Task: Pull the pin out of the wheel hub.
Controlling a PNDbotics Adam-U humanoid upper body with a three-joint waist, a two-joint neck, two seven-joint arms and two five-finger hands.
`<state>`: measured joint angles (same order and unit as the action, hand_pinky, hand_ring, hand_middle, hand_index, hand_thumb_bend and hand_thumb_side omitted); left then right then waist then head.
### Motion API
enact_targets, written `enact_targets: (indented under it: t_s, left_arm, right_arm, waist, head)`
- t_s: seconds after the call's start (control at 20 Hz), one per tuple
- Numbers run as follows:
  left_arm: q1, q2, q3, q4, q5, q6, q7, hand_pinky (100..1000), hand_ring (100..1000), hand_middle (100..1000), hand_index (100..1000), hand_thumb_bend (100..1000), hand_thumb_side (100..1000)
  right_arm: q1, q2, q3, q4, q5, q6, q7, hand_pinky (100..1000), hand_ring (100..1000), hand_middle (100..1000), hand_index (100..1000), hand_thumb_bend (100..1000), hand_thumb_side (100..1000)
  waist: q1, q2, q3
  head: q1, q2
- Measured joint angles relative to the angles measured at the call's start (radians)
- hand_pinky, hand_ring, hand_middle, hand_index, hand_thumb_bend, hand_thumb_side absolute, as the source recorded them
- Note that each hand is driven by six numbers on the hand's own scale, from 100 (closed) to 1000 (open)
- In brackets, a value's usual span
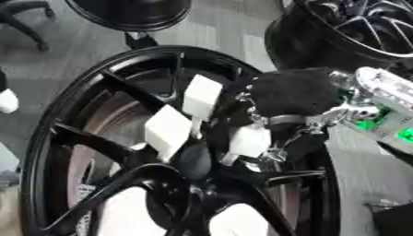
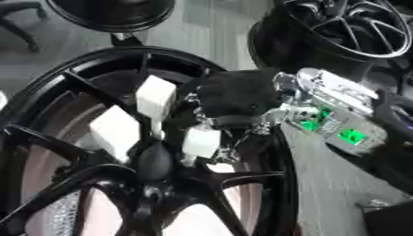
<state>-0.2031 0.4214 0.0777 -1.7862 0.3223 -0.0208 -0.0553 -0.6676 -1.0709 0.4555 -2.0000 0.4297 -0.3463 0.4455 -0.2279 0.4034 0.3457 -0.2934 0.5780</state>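
Grey floor, spare black rims behind. Big black wheel hub [image 1: 121,152] fills view, spokes meeting at centre cap. Right hand [image 1: 294,92] reaches in from right, black fingers near centre; cannot tell if curled on anything. White cube-headed pins clearly visible, one at the fingers. Best: pinch pin, pull straight out along axis. Left hand absent.

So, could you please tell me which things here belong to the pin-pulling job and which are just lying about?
Belonging to the job:
- large black wheel
- its centre hub
- right hand, reaching in at the hub; white cube-headed pin at its fingers

Lying about:
- second wheel, upper right
- dark wheel, top edge
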Motion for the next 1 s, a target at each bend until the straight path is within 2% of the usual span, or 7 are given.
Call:
enact_targets:
  t_s: [0.55, 0.8, 1.0]
  left_arm:
    - [0.014, 0.001, 0.000, 0.007, 0.003, 0.005, -0.004, 786, 768, 782, 793, 133, 955]
    - [0.027, 0.001, 0.000, 0.012, 0.006, 0.007, -0.002, 787, 768, 782, 793, 133, 954]
    - [0.039, 0.001, 0.007, 0.013, 0.007, 0.007, 0.002, 787, 768, 782, 793, 130, 946]
  right_arm:
    - [0.007, -0.046, -0.065, 0.001, -0.055, 0.009, 0.019, 900, 764, 482, 592, 109, 100]
    - [0.047, -0.093, -0.152, 0.001, -0.114, 0.020, 0.007, 901, 769, 506, 614, 128, 100]
    - [0.165, -0.145, -0.256, 0.001, -0.169, 0.049, -0.031, 902, 776, 533, 637, 165, 100]
  waist:
    - [0.001, -0.045, -0.020]
    - [0.006, -0.060, -0.040]
    - [0.010, -0.064, -0.063]
  head:
    - [0.001, 0.001]
    - [0.011, 0.003]
    - [0.028, 0.011]
